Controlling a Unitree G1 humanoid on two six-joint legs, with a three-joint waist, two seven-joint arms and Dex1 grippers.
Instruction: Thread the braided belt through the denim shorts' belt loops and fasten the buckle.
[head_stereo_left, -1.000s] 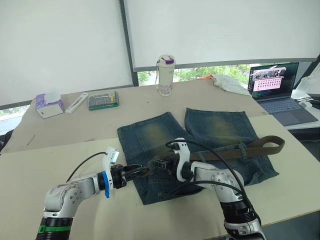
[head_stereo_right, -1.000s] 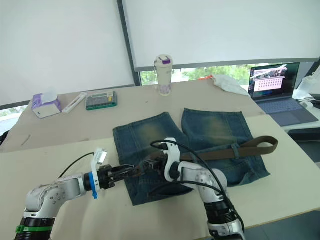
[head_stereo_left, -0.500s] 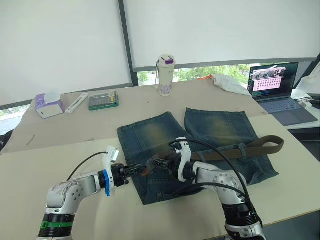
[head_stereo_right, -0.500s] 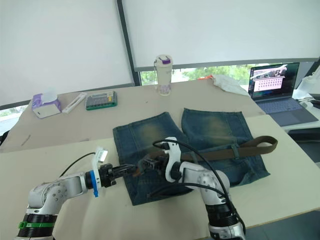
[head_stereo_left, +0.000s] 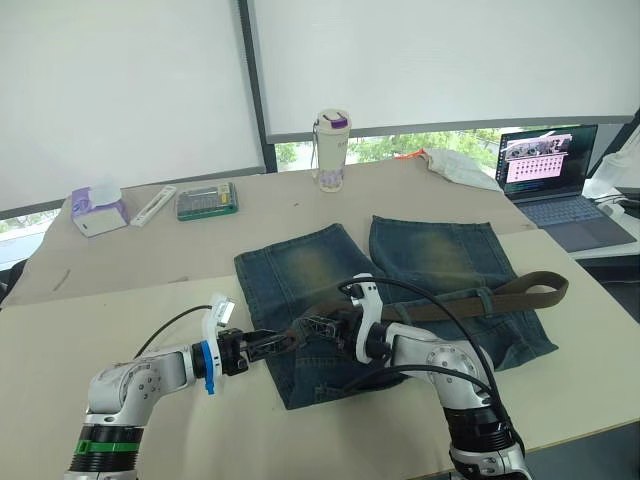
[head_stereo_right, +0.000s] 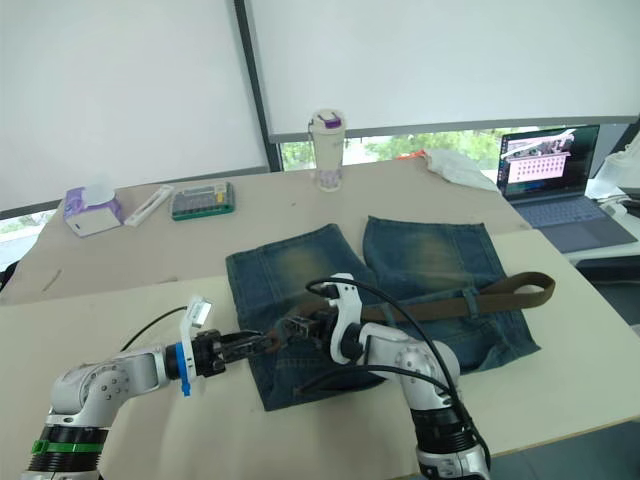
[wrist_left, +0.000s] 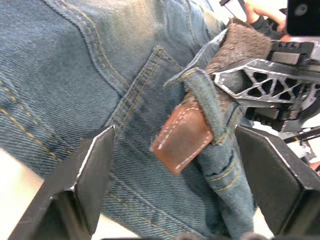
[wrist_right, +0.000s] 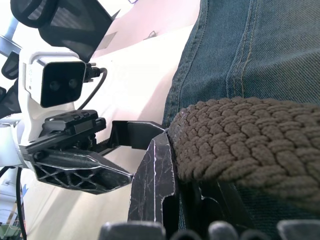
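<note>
1. Where the denim shorts lie flat on the beige table, legs pointing toward the window, waistband nearest the robot.
2. Across the waistband: the braided belt, threaded under one of the belt loops and curling into a loop at the robot's right edge of the shorts.
3. Right gripper pinching the braided belt near its free end, fingers pressed on the weave.
4. Left gripper spread wide, one black finger either side of a brown leather belt tip, which pokes through a denim loop.
5. Farther back on the table: a tumbler, a tissue pack, a laptop.
</note>
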